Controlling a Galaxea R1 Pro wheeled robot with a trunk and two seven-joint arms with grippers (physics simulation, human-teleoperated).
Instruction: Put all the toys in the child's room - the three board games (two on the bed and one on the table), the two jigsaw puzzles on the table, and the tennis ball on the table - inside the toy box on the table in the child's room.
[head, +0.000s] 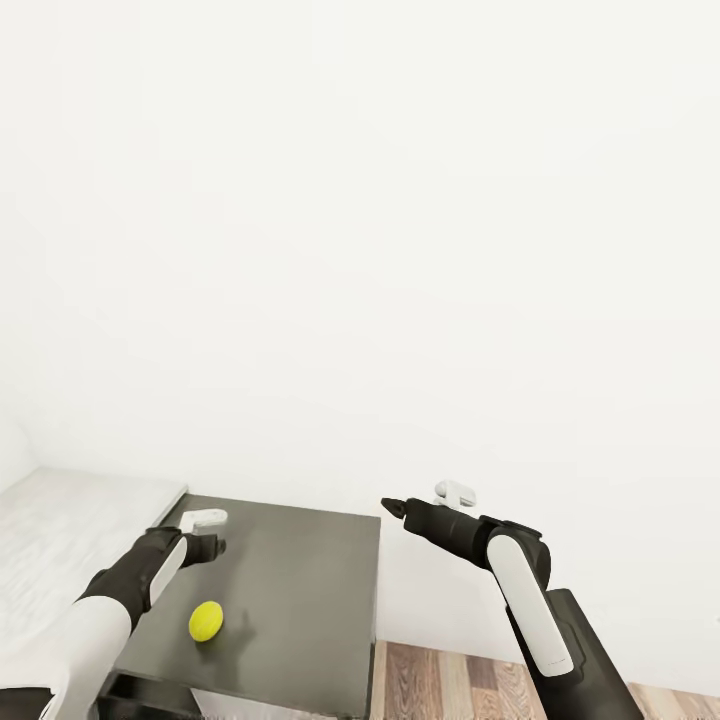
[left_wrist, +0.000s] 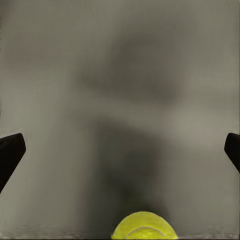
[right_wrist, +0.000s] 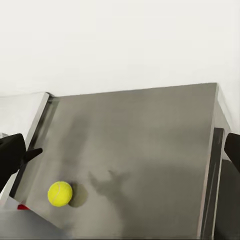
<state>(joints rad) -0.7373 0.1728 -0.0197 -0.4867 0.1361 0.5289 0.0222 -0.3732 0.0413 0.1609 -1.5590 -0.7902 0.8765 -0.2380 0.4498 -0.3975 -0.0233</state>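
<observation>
The tennis ball sits alone on the dark grey part of the table, near its front left side. The left gripper hangs just above the table behind the ball, its fingers spread wide apart. The right gripper floats off the table's right edge, and its fingers are wide apart too.

A plain home room: white wall, wood-plank floor, and a dark grey desk below the grippers.
</observation>
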